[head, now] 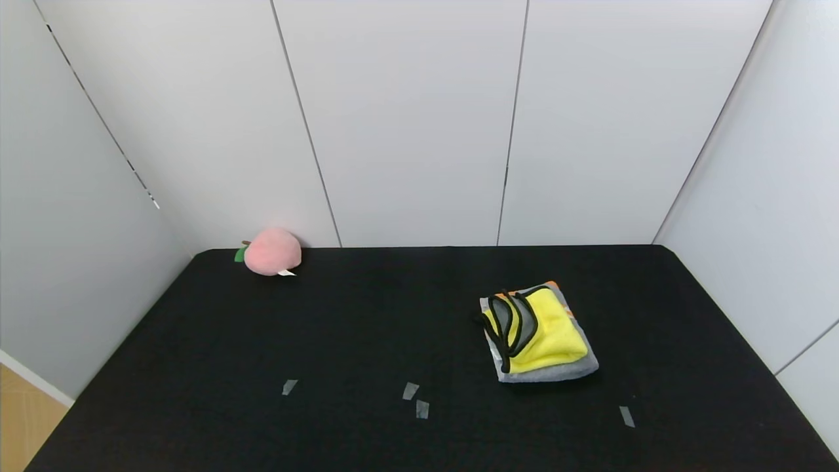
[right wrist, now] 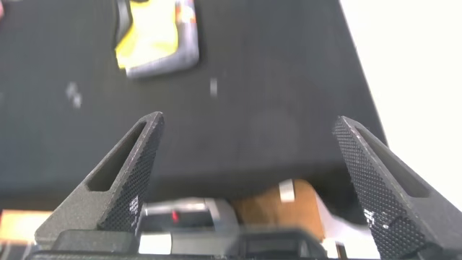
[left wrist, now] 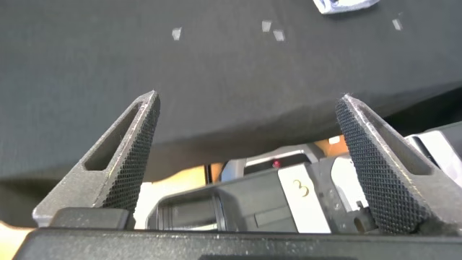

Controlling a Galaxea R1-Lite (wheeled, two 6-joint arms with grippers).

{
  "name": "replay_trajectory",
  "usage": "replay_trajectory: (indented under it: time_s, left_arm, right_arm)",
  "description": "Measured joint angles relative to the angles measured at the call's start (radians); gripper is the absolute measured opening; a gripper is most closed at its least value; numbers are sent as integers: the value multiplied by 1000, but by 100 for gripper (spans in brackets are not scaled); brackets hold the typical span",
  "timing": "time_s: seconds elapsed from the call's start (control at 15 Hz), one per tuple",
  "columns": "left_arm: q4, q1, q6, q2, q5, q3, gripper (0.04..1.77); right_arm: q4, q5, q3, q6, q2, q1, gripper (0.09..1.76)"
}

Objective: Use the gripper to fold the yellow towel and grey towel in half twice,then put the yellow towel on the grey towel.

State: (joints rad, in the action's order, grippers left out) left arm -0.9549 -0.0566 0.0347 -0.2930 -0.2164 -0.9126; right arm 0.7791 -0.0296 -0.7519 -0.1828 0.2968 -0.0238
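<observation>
White panelled walls point(head: 406, 118) enclose the black table point(head: 367, 341) on three sides in your head view. On the table's right half lies one stack: the yellow towel point(head: 544, 331), folded, rests on top of the folded grey towel point(head: 557, 372), whose grey margin shows along the near and right edges and whose orange stripe peeks out at the far corner. The yellow towel's black edging and grey reverse curl up on the stack's left side. One pink plush peach point(head: 272, 252) sits at the far left of the table, touching or just short of the back wall; well apart from the towels.

Your head view shows neither arm. Only the wrist views show them. The left claw point(left wrist: 249, 115) hangs off the table's near edge, its two fingers spread wide with nothing between them; a corner of the towel stack shows far off at the frame's edge. The right claw point(right wrist: 249, 130) likewise sits back from the near edge, fingers spread wide and holding nothing, with the yellow towel point(right wrist: 148, 40) on the grey towel point(right wrist: 173, 63) in sight farther along the table.

Count: two towels, one peach, two claws. Four small grey tape marks point(head: 410, 391) lie along the near part of the table in your head view; the right wrist view shows what may be three of them, too blurred to be sure.
</observation>
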Motion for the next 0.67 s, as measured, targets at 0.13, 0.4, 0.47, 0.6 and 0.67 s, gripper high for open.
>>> replay_trajectory:
  time_s: [0.13,0.4,0.47,0.6,0.67]
  left_arm:
    - [-5,18,-1,32,-13,15,172]
    - [-24,49,-22,124,-58,71,172]
    - [-24,52,-23,154,-61,90,172]
    - [-18,55,-21,217,-63,122,172]
    - [-23,56,-14,243,-58,133,172]
  right_arm:
    - [15,-11,1,4,-54,-4,170]
    - [13,-16,57,6,-175,9,170]
    - [13,-13,82,7,-211,10,170]
    - [14,1,123,5,-261,13,171]
    - [13,7,141,7,-275,13,171]
